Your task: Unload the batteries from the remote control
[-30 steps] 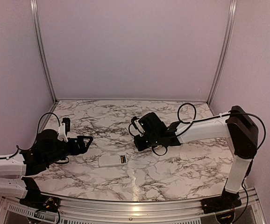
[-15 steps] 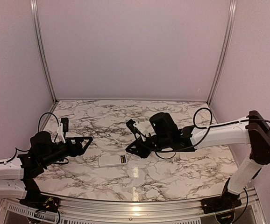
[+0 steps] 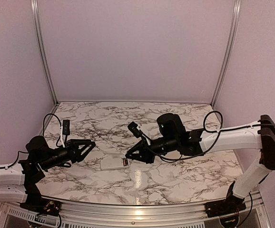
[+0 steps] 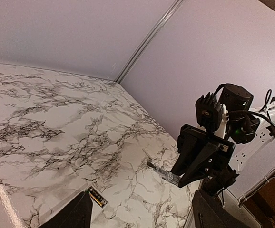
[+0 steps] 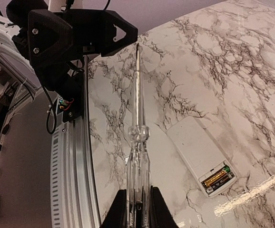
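Observation:
The white remote control (image 3: 111, 164) lies flat near the table's front, back side up, its battery bay open at the right end. The two batteries (image 5: 217, 176), one orange-gold and one dark, sit side by side in the bay; they also show in the left wrist view (image 4: 95, 196). My right gripper (image 3: 132, 155) hovers just right of the remote, shut on a clear-handled screwdriver (image 5: 138, 142). The screwdriver's thin shaft points past the remote's left side. My left gripper (image 3: 86, 146) is open and empty, left of the remote.
The marble table (image 3: 185, 171) is bare behind the remote. The table's metal front rail (image 5: 73, 156) runs close by. The left arm's body (image 5: 75, 33) faces the screwdriver tip.
My right arm has stretched left and raised the screwdriver near the remote's open end. My left arm has risen a little, its gripper still beside the remote.

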Robot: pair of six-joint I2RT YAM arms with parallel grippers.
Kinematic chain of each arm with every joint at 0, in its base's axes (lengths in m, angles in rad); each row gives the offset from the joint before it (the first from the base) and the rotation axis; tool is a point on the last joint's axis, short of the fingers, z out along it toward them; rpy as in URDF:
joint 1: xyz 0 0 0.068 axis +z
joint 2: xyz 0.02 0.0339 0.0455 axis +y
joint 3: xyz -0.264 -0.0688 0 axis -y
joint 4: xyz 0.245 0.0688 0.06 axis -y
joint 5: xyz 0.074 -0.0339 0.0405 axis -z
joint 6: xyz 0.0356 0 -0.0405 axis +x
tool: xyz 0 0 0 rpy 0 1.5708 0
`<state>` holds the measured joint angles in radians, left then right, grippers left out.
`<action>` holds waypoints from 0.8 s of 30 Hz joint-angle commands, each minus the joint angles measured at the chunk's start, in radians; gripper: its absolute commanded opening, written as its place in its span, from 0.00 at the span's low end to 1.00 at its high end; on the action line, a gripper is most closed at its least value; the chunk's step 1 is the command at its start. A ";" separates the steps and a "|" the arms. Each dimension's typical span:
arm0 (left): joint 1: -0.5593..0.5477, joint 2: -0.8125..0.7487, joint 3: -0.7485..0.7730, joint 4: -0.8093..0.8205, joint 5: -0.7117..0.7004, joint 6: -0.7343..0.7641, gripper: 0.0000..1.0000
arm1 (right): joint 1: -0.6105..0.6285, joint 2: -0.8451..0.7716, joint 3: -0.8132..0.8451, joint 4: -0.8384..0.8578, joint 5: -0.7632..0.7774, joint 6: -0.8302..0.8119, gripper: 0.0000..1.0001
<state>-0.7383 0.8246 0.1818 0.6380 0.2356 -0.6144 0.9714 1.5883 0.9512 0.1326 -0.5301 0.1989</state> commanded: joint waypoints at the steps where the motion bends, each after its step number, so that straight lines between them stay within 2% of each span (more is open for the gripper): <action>1: 0.001 0.042 -0.012 0.103 0.093 0.001 0.75 | 0.021 -0.031 -0.006 0.029 -0.065 -0.023 0.00; 6: -0.016 0.126 0.003 0.189 0.187 -0.011 0.72 | 0.053 -0.025 0.011 0.006 -0.074 -0.048 0.00; 15: -0.069 0.258 0.052 0.235 0.253 0.014 0.65 | 0.055 -0.024 0.012 0.007 -0.107 -0.055 0.00; 24: -0.093 0.304 0.063 0.293 0.301 0.005 0.51 | 0.055 -0.010 0.010 0.013 -0.134 -0.056 0.00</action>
<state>-0.8211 1.1107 0.2176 0.8730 0.4965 -0.6159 1.0222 1.5795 0.9443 0.1352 -0.6331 0.1555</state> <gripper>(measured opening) 0.538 0.118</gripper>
